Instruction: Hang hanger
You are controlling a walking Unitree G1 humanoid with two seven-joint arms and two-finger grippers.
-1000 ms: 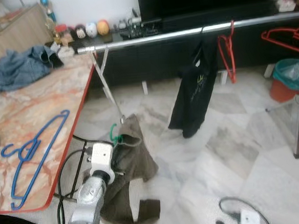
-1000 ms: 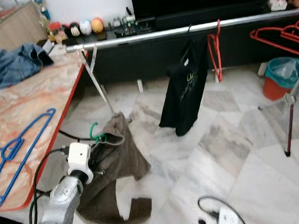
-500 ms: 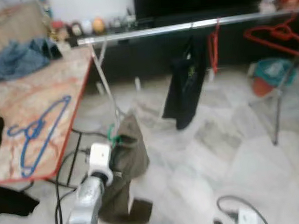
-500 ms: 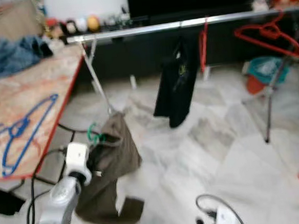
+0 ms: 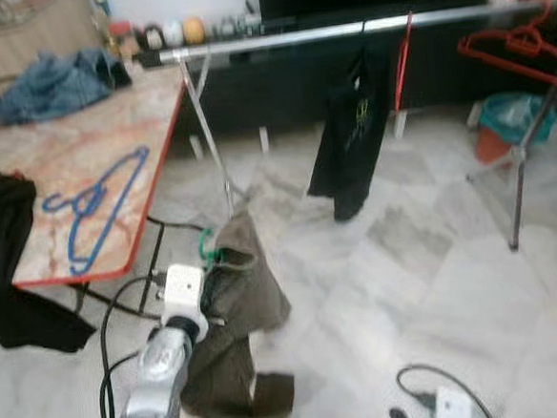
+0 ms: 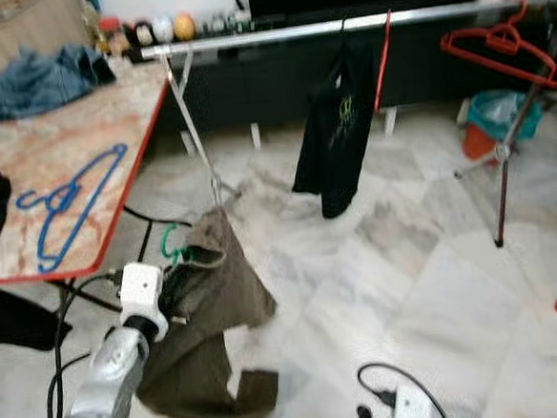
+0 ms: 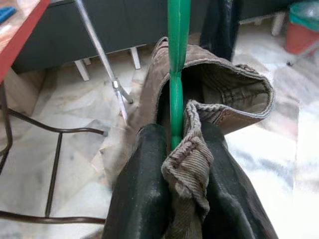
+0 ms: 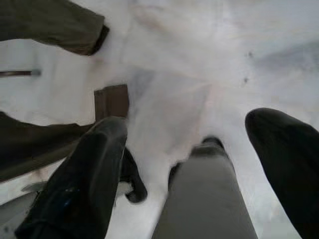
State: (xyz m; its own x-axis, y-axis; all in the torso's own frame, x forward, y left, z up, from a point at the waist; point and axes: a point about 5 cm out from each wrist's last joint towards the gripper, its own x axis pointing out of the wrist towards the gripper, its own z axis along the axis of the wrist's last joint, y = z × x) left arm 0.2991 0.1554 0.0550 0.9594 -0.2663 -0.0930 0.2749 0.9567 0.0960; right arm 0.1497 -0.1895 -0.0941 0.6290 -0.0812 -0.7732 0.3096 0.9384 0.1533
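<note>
My left gripper [image 7: 172, 149], lower left, stays clamped on the green plastic hanger [image 7: 178, 59] carrying the olive corduroy garment [image 5: 238, 307]. The silver clothes rail [image 5: 343, 32] across the top has drawn slightly farther; right gripper [image 8: 192, 164] hangs spread.

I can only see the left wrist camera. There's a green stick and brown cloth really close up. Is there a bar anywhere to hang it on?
Observer: Yes. A silver rail runs across in front of the robot, beyond the left gripper that is shut on the green hanger.
Operator: Is there stuff on the bar already?
Observer: A black shirt hangs on it, with a bare red hanger right beside it. The stretch of rail nearer the table has nothing on it.
</note>
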